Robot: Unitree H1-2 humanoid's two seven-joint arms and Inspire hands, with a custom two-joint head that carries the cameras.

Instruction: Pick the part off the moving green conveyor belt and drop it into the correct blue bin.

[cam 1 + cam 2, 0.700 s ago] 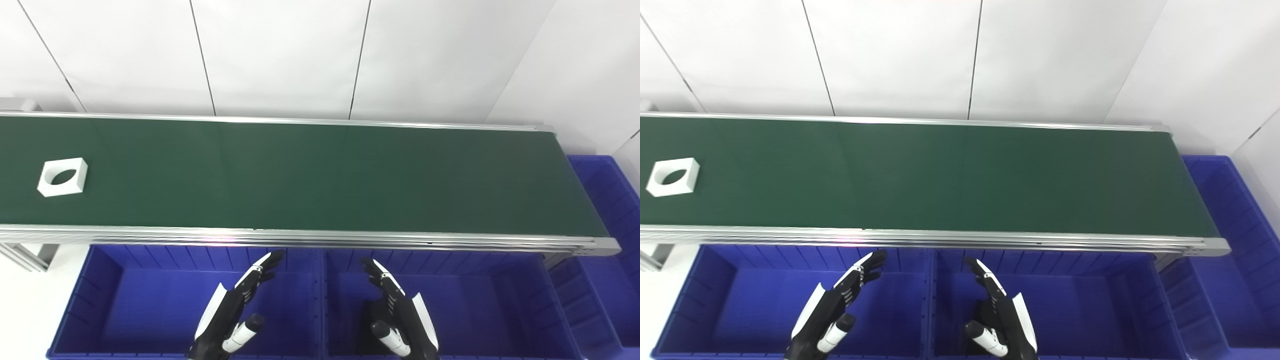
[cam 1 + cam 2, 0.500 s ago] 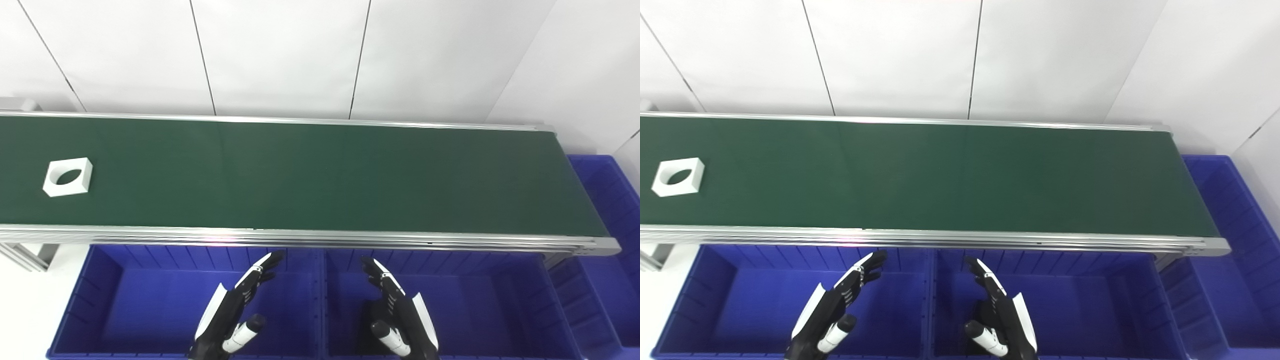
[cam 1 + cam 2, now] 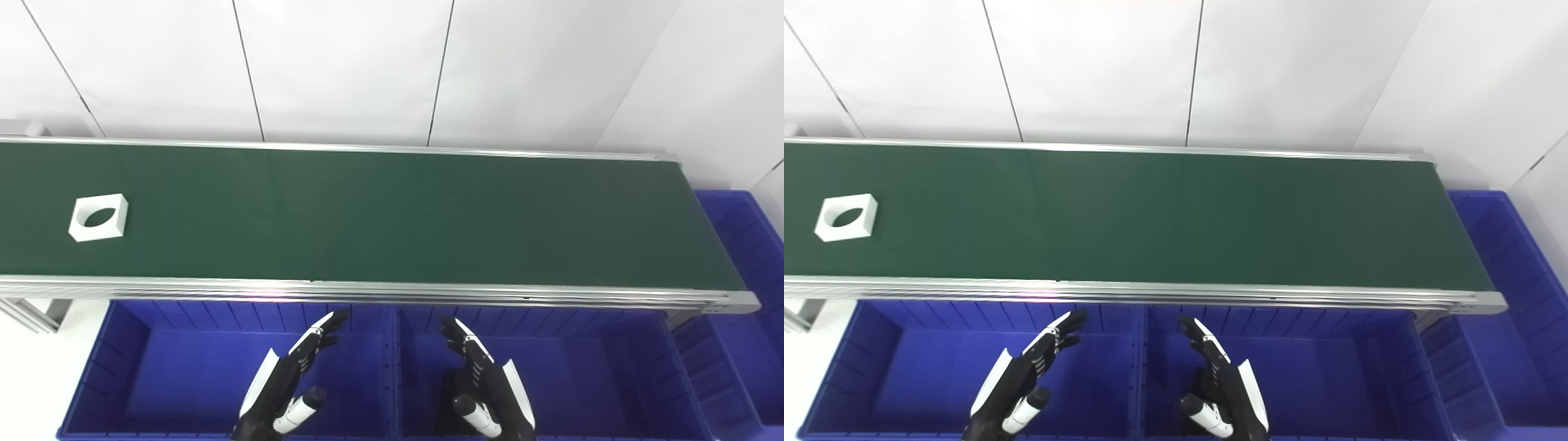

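A white square part (image 3: 98,217) with a round hole through it is observed lying flat on the green conveyor belt (image 3: 392,214), near the belt's left end and closer to its near rail than its far rail. Against the pictures taken a moment earlier, the part is found shifted to the right along the belt, while the belt frame and the bins keep their places; the displacement is therefore attributed to belt travel, not to camera motion. The part is judged to be advancing toward the robot hands.

The left robot hand (image 3: 288,383) is held below the belt's near rail, over the left blue bin (image 3: 135,343), with fingers extended and apart and nothing held. The right robot hand (image 3: 487,383) is held likewise over the middle blue bin (image 3: 612,343), fingers spread, nothing gripped. A slight leftward shift of the right robot hand's fingertips is noted; the left robot hand is otherwise unchanged. A third blue bin (image 3: 735,233) is seen at the belt's right end.

The part is well apart from both robot hands, to the left of them. The pick is judged not yet begun. Interception by the left robot hand is considered the likelier course. Which bin is correct cannot be determined from these views.
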